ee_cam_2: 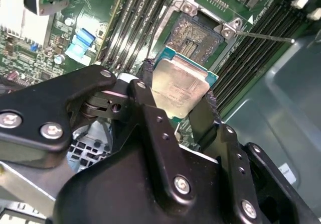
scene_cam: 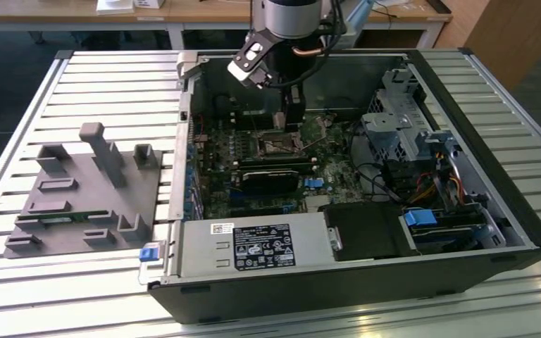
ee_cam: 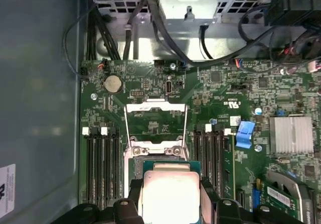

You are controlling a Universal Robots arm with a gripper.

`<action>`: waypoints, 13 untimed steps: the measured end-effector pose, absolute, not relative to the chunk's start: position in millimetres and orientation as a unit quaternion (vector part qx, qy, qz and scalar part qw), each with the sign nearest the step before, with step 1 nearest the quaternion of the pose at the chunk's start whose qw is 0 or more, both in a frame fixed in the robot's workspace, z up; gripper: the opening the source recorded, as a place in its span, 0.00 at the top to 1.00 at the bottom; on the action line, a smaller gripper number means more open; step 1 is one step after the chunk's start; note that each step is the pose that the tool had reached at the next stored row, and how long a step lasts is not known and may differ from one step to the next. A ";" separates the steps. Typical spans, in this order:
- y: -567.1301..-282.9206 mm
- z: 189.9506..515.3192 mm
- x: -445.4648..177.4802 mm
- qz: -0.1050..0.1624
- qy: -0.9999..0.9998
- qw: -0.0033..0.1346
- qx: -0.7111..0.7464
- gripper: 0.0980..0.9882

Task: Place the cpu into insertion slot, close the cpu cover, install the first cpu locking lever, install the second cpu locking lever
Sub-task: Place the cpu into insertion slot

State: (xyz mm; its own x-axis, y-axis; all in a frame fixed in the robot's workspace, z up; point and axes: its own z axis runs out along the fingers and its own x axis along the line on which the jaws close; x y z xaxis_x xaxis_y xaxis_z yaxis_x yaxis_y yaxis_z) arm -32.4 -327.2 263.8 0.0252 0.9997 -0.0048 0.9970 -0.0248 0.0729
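Note:
My gripper (scene_cam: 292,118) reaches down into the open computer case and is shut on the cpu (ee_cam_2: 178,91), a pale silvery square chip pinched by its edges between the two black fingers (ee_cam_2: 145,78). The chip hangs tilted just above and beside the insertion slot (ee_cam_2: 193,35), whose dark pin field lies uncovered. In the first wrist view the cpu (ee_cam: 170,194) hides most of the socket, and the cpu cover (ee_cam: 156,104) lies flipped open beyond it. A thin locking lever (ee_cam_2: 266,35) sticks out from the socket's corner.
Long black memory slots (ee_cam: 103,163) flank the socket on both sides. Cables (ee_cam: 165,38) and a drive cage (scene_cam: 397,134) crowd one end of the case. A grey fixture (scene_cam: 87,193) stands on the slatted table at the exterior view's left.

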 end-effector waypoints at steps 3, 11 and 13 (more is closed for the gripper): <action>-327.2 259.0 -33.0 0.024 0.712 0.027 0.701 0.51; -327.2 253.1 -34.9 0.025 0.717 0.027 0.697 0.51; -327.1 252.2 -35.5 0.025 0.719 0.027 0.694 0.51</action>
